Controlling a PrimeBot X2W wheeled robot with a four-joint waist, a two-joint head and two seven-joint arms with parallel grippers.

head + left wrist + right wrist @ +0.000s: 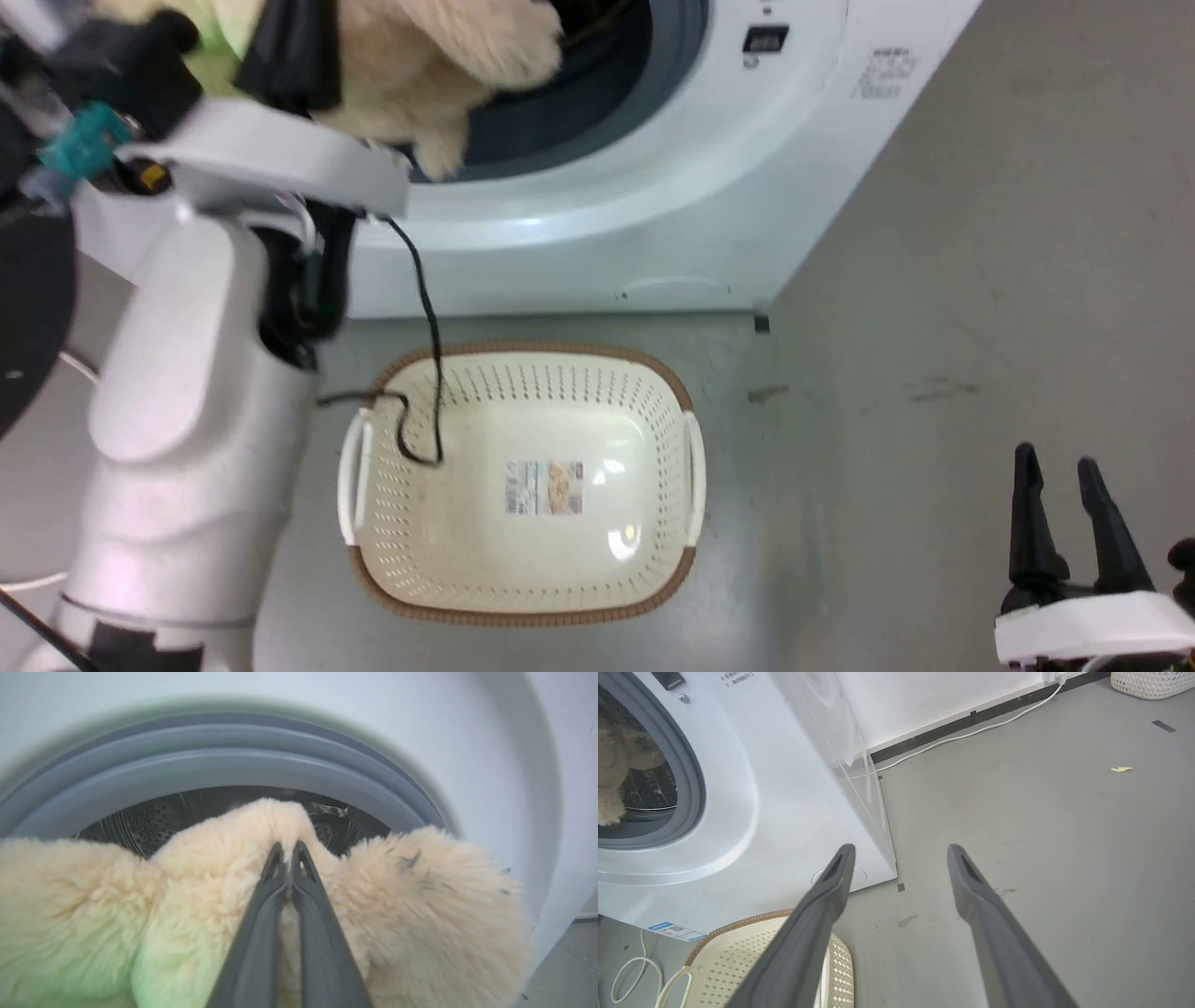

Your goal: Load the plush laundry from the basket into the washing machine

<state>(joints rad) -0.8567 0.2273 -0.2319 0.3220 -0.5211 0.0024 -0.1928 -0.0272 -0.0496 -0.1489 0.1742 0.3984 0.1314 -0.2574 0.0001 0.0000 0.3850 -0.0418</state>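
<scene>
My left gripper [289, 847] is shut on the cream plush laundry [196, 891], holding it at the mouth of the washing machine [672, 187], with the steel drum [140, 826] right behind it. In the head view the plush laundry [439, 56] hangs over the grey door seal [597, 103] at the top left. The basket [523, 569] sits on the floor below with nothing but its label inside. My right gripper [1064, 476] stands open at the lower right, over bare floor; in its own view the right gripper [901, 851] is open too.
A black cable [425, 308] from my left arm dangles into the basket. A white cord [962, 737] runs along the wall base right of the washing machine. A white woven bin [1153, 683] stands in the far corner. Grey floor [980, 327] stretches to the right.
</scene>
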